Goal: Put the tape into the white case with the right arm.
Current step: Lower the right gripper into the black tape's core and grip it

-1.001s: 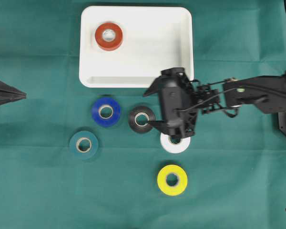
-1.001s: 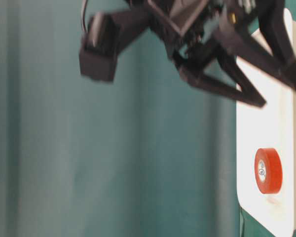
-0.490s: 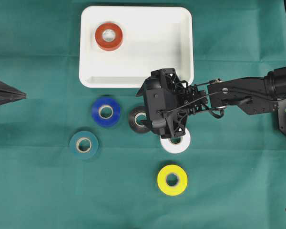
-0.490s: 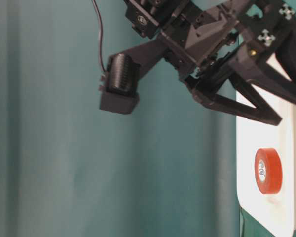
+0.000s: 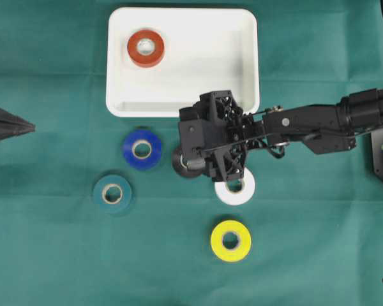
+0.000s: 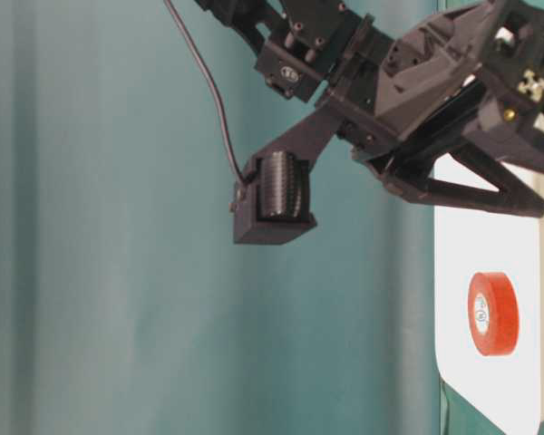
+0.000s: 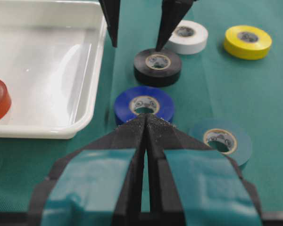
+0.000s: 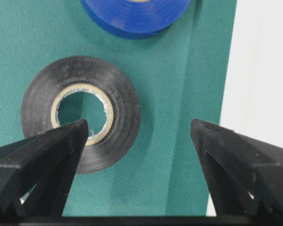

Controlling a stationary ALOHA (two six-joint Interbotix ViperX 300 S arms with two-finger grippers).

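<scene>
Right gripper (image 8: 139,129) jaws wide apart, nothing between them but green cloth (image 8: 170,141) and part of the black tape (image 8: 80,113); one fingertip (image 8: 78,129) sits over the black roll's core hole, the other over the cloth just beside the white case (image 8: 264,61) edge. From the left wrist view both pointed tips come down from above, one at the black tape (image 7: 157,66) top, the other by the case (image 7: 47,70) rim; contact with the roll is probably not made, hard to tell. Black roll lies flat on the cloth, outside the case, between the blue tape (image 7: 144,104) and the white tape (image 7: 186,36). Overhead, the right arm (image 5: 306,121) reaches in from the right, gripper body (image 5: 210,143) covering most of the black tape (image 5: 178,162) and the top of the white tape (image 5: 236,190). Red tape (image 5: 146,48) lies flat inside the white case (image 5: 210,57), upper left corner. Blue tape (image 5: 142,149), teal tape (image 5: 112,192) and yellow tape (image 5: 230,240) lie on the cloth, apart from each other. Left gripper (image 7: 146,123) jaws closed together, empty, at the far left edge overhead (image 5: 25,127).
</scene>
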